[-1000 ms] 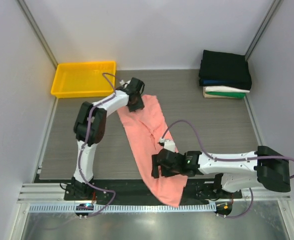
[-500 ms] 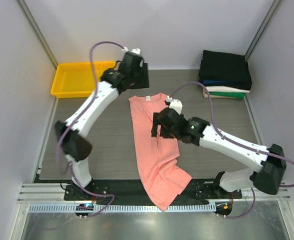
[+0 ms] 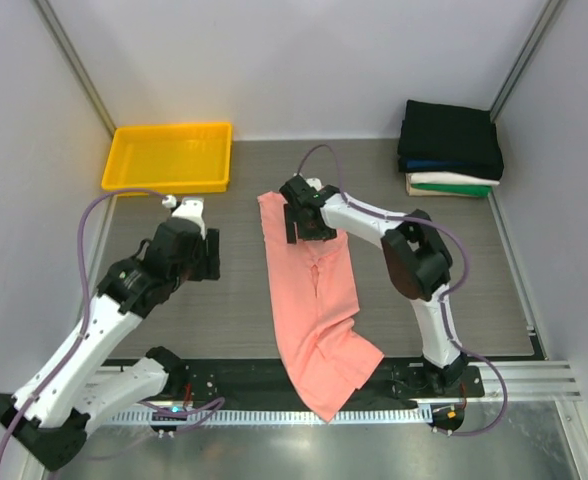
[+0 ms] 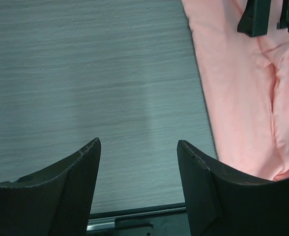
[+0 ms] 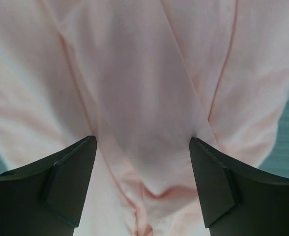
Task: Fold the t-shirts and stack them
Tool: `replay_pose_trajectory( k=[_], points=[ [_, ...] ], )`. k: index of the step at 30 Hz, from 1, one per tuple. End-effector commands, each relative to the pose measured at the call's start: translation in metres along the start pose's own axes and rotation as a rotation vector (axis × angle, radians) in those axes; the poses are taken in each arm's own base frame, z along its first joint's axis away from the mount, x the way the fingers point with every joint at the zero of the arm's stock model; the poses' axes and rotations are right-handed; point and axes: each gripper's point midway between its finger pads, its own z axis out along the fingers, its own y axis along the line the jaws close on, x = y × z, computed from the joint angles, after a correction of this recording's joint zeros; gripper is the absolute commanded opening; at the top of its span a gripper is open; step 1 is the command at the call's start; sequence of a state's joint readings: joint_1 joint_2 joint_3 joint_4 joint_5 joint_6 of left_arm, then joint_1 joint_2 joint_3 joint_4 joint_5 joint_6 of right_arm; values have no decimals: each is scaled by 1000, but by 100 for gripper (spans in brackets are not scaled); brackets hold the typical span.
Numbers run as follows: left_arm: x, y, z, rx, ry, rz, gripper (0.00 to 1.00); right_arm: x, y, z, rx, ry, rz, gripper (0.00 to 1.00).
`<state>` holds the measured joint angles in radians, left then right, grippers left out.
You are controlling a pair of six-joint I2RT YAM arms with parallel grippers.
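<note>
The right end effector (image 3: pixel 307 222) is spread open with nothing between its fingers. It is poised over the far part of the pink shirt (image 3: pixel 314 300). Its wrist view shows two dark fingers (image 5: pixel 71 182) framing wrinkled pink cloth, and whether the tips touch the fabric cannot be told.

The left end effector (image 3: pixel 196 258) is likewise open and empty. It is held over bare surface (image 3: pixel 224 310) to the left of the shirt, whose long edge runs down the right side of its wrist view (image 4: pixel 238 98).

The shirt lies in the middle of the surface as a long, narrow strip running from far to near, with a crease down its length. Its near end flares out to the right and hangs over the dark rail (image 3: pixel 254 375) at the near edge.

Well apart from it, in the far right corner, sits a stack (image 3: pixel 451 150) of folded shirts. A black one is on top, and dark blue, white and green ones lie beneath. A yellow tray (image 3: pixel 114 175) stands in the far left corner.
</note>
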<state>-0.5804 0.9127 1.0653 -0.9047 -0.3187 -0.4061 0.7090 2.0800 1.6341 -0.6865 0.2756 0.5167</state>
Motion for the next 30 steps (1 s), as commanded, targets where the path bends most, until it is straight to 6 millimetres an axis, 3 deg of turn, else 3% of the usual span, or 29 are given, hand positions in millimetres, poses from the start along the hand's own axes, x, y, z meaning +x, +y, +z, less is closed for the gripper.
replay_pose_trajectory(
  k=[1, 4, 8, 9, 10, 11, 12, 13, 14, 15, 16, 19, 23, 24, 25, 27, 30],
  points=[
    [-4, 15, -16, -11, -115, 8, 65, -15, 11, 10, -35, 11, -41, 82],
    [-8, 23, -29, -3, -211, -30, 70, -14, 12, 38, -12, 52, -47, 82],
    [6, 38, -27, -55, -237, -58, 72, -22, 0, 83, 13, 102, 19, 81],
    [5, 39, -29, -60, -243, -57, 72, -33, -11, 92, 31, 96, 69, 81],
    [6, 42, -31, -69, -243, -60, 73, -57, -10, 93, 20, 59, 103, 81],
    [6, 45, -31, -86, -247, -66, 72, -56, -18, 114, 42, 71, 126, 81],
    [7, 44, -29, -82, -242, -60, 72, -69, -35, 125, 72, 54, 197, 81],
    [8, 42, -27, -77, -235, -55, 72, -100, -36, 122, 48, -11, 247, 81],
    [9, 39, -23, -71, -217, -42, 72, -99, -42, 143, 59, -5, 285, 81],
    [9, 38, -21, -73, -207, -37, 72, -111, -49, 147, 57, -28, 330, 81],
    [10, 38, -19, -80, -194, -31, 72, -140, -55, 144, 22, -92, 408, 81],
    [13, 35, -11, -88, -154, -13, 71, -161, -60, 160, -36, -155, 507, 80],
    [16, 30, -2, -85, -107, 8, 70, -172, -57, 160, -64, -189, 579, 80],
    [17, 28, 1, -84, -92, 11, 70, -182, -52, 150, -90, -215, 595, 80],
    [18, 27, 3, -84, -84, 15, 69, -178, -48, 152, -106, -205, 599, 82],
    [17, 24, 6, -80, -71, 17, 68, -189, -29, 134, -180, -230, 563, 88],
    [13, 12, 9, -39, -66, -34, 67, -218, -18, 85, -242, -305, 481, 95]
  ],
)
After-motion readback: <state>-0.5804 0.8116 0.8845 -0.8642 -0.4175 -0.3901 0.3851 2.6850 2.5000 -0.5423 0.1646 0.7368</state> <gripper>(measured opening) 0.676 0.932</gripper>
